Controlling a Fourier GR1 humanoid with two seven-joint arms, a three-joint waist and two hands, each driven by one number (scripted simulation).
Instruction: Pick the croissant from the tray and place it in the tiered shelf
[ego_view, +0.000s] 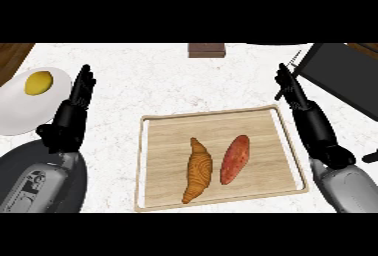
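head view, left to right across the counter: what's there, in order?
White plate with lemon → left hand → croissant → sweet potato, both on the wooden tray → right hand → dark shelf.

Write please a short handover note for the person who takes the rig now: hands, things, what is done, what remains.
Left hand: open, holds nothing, at the view's left.
Right hand: open, holds nothing, at the view's right.
Croissant: lies on the wooden tray, left of a sweet potato, untouched.
Tiered shelf: dark, at upper right.
Also a lemon on a white plate, far left.
Done: nothing. Left: pick the croissant and place it in the shelf.
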